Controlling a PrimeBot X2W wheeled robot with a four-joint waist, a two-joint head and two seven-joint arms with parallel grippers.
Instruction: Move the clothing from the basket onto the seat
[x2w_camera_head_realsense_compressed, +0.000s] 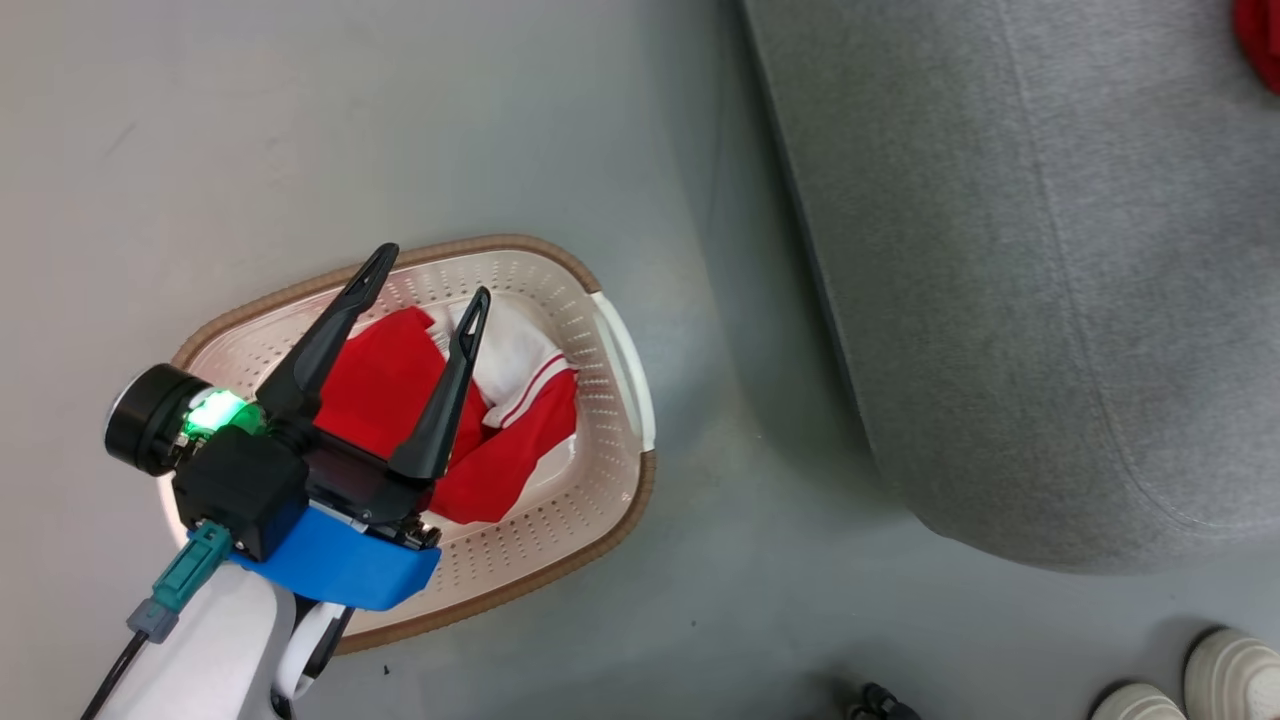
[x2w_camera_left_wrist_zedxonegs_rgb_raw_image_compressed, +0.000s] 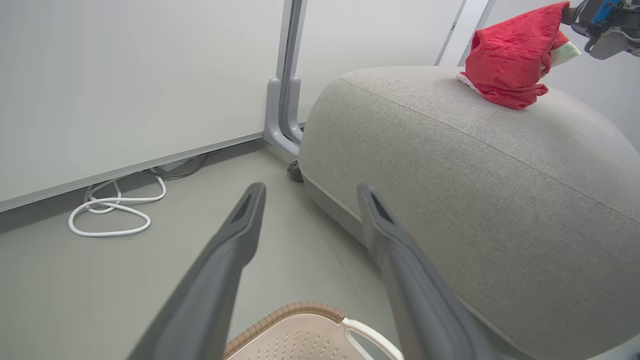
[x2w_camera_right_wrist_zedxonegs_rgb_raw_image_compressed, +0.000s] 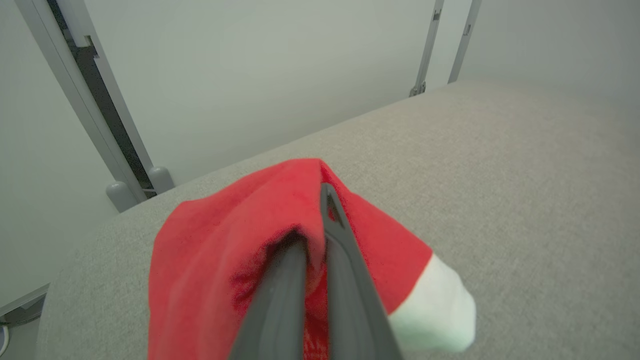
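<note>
The cream basket (x2w_camera_head_realsense_compressed: 600, 540) with a brown rim stands on the floor and holds red clothing (x2w_camera_head_realsense_compressed: 380, 390) with a white, striped panel (x2w_camera_head_realsense_compressed: 520, 350). My left gripper (x2w_camera_head_realsense_compressed: 432, 272) hovers open above it, with nothing between its fingers. In the left wrist view the same gripper (x2w_camera_left_wrist_zedxonegs_rgb_raw_image_compressed: 311, 189) points past the basket rim (x2w_camera_left_wrist_zedxonegs_rgb_raw_image_compressed: 300, 310) toward the grey seat (x2w_camera_left_wrist_zedxonegs_rgb_raw_image_compressed: 475, 190). My right gripper (x2w_camera_right_wrist_zedxonegs_rgb_raw_image_compressed: 315, 220) is shut on a red garment (x2w_camera_right_wrist_zedxonegs_rgb_raw_image_compressed: 225, 240) with a white cuff, over the seat (x2w_camera_right_wrist_zedxonegs_rgb_raw_image_compressed: 500, 175). That garment's (x2w_camera_left_wrist_zedxonegs_rgb_raw_image_compressed: 510, 65) lower end touches the seat top, under the right gripper (x2w_camera_left_wrist_zedxonegs_rgb_raw_image_compressed: 600, 25).
The seat (x2w_camera_head_realsense_compressed: 1000, 300) lies right of the basket, with a strip of grey floor between them. A person's pale shoes (x2w_camera_head_realsense_compressed: 1230, 680) stand at the lower right. A looped white cable (x2w_camera_left_wrist_zedxonegs_rgb_raw_image_compressed: 110, 215) lies by the wall panel, and a grey post foot (x2w_camera_left_wrist_zedxonegs_rgb_raw_image_compressed: 282, 125) stands beside the seat.
</note>
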